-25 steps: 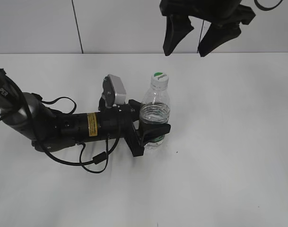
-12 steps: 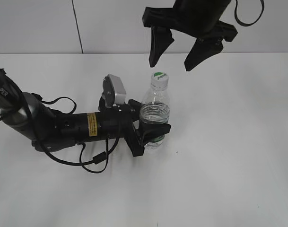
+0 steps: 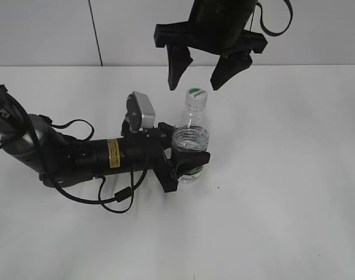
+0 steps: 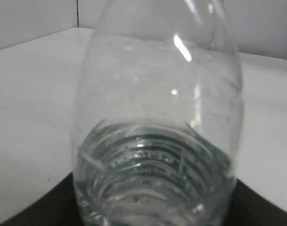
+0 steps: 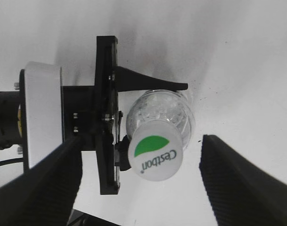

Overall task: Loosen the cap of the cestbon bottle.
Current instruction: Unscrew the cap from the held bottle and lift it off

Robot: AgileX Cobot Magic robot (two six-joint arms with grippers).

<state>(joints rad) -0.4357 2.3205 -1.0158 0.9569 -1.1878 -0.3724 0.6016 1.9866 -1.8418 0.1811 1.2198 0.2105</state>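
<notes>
On the white bench | left pincer clamped round lower body of the cestbon bottle — bottle upright, near centre | cap on the neck, green mark up | right pincer spread wide, poised just above cap — not touching

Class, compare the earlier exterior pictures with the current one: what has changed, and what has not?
The right gripper, jaws open, moved left and down until it hangs just above the cap, not touching it. The left gripper stayed clamped on the cestbon bottle, which stands upright in place.
</notes>
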